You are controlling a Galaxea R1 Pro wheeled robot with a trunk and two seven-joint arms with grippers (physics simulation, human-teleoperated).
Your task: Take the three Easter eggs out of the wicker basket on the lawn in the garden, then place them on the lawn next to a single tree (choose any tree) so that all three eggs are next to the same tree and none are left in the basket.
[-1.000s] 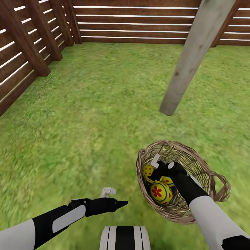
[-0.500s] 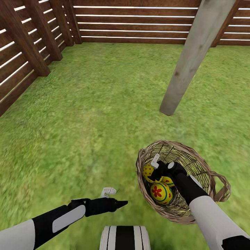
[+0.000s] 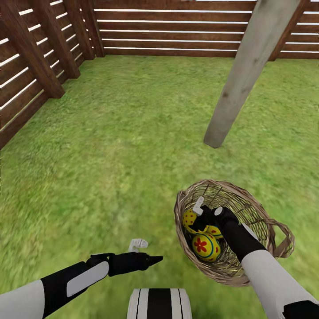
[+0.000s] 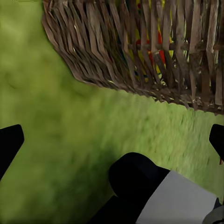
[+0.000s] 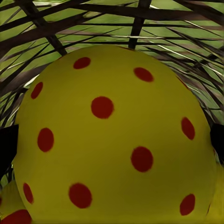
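Note:
The wicker basket (image 3: 248,208) lies tilted on the lawn (image 3: 110,146), a short way in front of the pale tree trunk (image 3: 248,75). Three Easter eggs sit inside: a red-dotted one (image 3: 189,218), a flower one (image 3: 205,246) and a partly hidden one (image 3: 215,231). My right gripper (image 3: 197,212) reaches into the basket and is open, its fingers on either side of the dotted egg (image 5: 116,140). My left gripper (image 3: 146,251) hovers open and empty over the grass to the basket's left, facing the basket wall (image 4: 140,51).
A brown slatted fence (image 3: 177,26) bounds the lawn at the back and along the left side (image 3: 26,75). Open grass stretches between the fence, the trunk and the basket. A loop handle (image 3: 283,239) sticks out at the basket's right.

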